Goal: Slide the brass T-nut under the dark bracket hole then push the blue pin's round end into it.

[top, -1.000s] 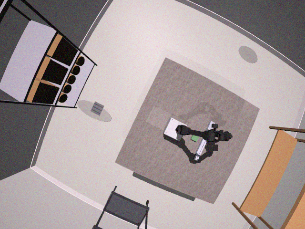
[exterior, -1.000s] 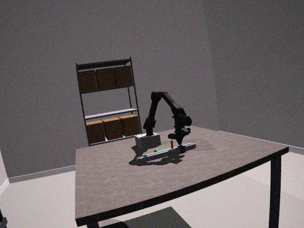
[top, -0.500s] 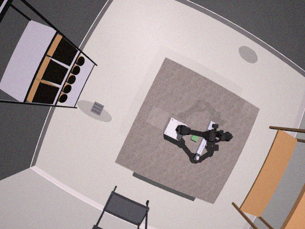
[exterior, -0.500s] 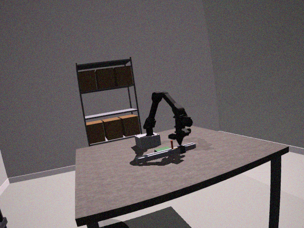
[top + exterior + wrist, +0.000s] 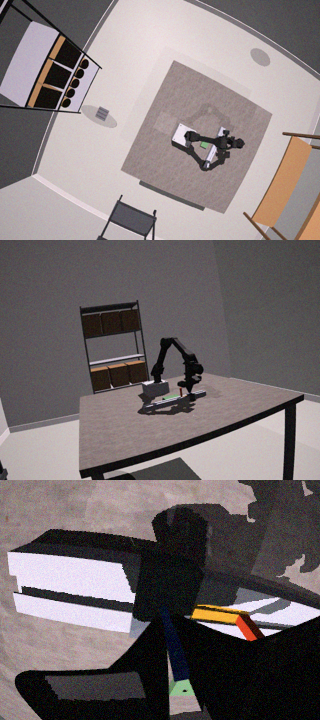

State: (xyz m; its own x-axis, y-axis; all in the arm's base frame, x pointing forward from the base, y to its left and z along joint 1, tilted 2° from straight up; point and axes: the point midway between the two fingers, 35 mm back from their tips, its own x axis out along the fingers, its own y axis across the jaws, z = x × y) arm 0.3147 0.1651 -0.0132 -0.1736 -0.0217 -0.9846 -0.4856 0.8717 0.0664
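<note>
The end effector [image 5: 226, 143] [image 5: 189, 392] [image 5: 166, 623] is clenched on the slim blue pin [image 5: 176, 647], pointing down over the dark block-shaped bracket [image 5: 191, 396] [image 5: 170, 585] on the pale aluminum rail [image 5: 211, 154] [image 5: 160, 404] [image 5: 70, 575]. The rail's long axis runs roughly along the tabletop's [image 5: 160, 108] [image 5: 129, 433] near edge in the exterior view, which is its right edge from the top. The green tray [image 5: 204, 144] [image 5: 171, 397] [image 5: 181, 688] lies on the other side of the rail, away from that edge.

The brass T-nut [image 5: 220, 613] shows at the slot just beside the bracket, toward the near edge's left corner in the exterior view, with its orange handle [image 5: 180, 391] [image 5: 247, 626] standing up. Part of the nut seems to run under the bracket; whether it sits squarely below the hole cannot be told.

The step in hand looks like the pin's insertion, the last part of the task. The move turns on the pin's long axis matching the hole's: the bracket is directly below the fingertips, and the pin's lower end appears at or just over its top. How deep it sits is hidden. A straight push down should serve, then release. A slight tilt, or a nut off center, could jam the pin, and the fingers might knock the handle close by.
</note>
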